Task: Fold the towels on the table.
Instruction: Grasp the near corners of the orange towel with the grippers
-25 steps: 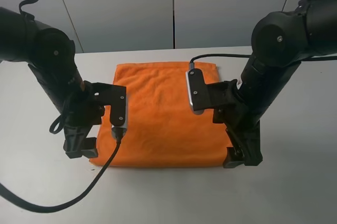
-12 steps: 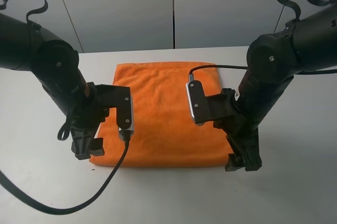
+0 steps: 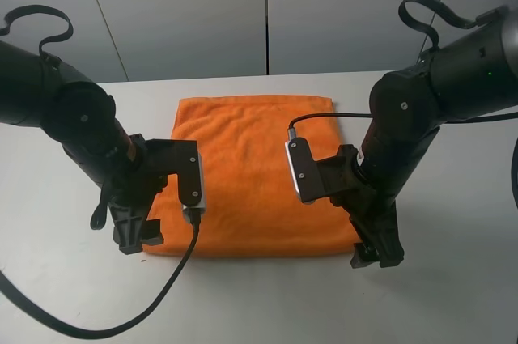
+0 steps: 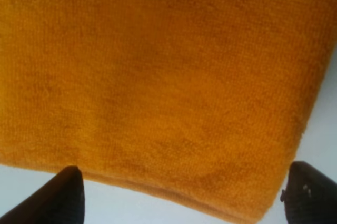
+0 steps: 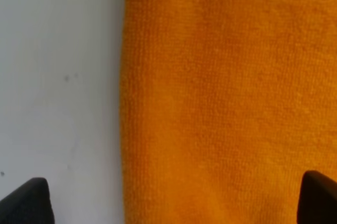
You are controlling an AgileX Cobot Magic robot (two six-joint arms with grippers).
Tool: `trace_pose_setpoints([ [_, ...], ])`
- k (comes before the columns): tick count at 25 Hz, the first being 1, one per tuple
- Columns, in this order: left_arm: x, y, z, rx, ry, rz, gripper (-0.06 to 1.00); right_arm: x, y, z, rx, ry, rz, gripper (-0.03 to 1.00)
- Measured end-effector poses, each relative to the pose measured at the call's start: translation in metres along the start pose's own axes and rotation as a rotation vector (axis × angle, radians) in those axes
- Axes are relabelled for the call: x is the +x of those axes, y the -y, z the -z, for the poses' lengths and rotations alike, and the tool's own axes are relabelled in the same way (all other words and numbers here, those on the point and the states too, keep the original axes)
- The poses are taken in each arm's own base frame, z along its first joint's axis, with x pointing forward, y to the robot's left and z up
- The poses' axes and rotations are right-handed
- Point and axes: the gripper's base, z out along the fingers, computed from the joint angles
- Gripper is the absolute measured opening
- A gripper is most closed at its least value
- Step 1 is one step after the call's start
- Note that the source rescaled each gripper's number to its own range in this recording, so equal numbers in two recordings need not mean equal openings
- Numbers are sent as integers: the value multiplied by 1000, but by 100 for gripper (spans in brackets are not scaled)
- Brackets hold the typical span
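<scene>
Towels here amount to one orange cloth [image 3: 251,174], lying flat on the white table [image 3: 453,287] with its near edge flanked by two lowered arms. Over the last second the left gripper [image 3: 133,237] has slid in toward the cloth's near corner. Its jaws stand wide apart, the hem running across the gap between the fingertips [image 4: 66,195] and the corner close to one of them. The right gripper [image 3: 379,253], also spread wide, has dropped slightly at the opposite near corner. Between its jaws the cloth's side edge divides orange pile from bare tabletop. Neither gripper holds fabric yet. Judging by the shift, both arms are settling in to pinch the two near corners, the opening move of a fold toward the far edge; the cloth itself has not stirred. Beyond the jaws, the far hem lies straight before grey wall panels [image 3: 186,12]. No label, brand or writing can be read in any view.
</scene>
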Motion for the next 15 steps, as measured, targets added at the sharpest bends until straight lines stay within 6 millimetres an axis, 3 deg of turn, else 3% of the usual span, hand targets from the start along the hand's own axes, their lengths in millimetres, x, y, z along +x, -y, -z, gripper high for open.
trace_pose_setpoints([
  [8,-3,0,0,2,37,73,98,0,2,-4,17,-3,13,100],
  [15,-4,4,0,40,40,28,98,0,3,-4,28,3,10,100],
])
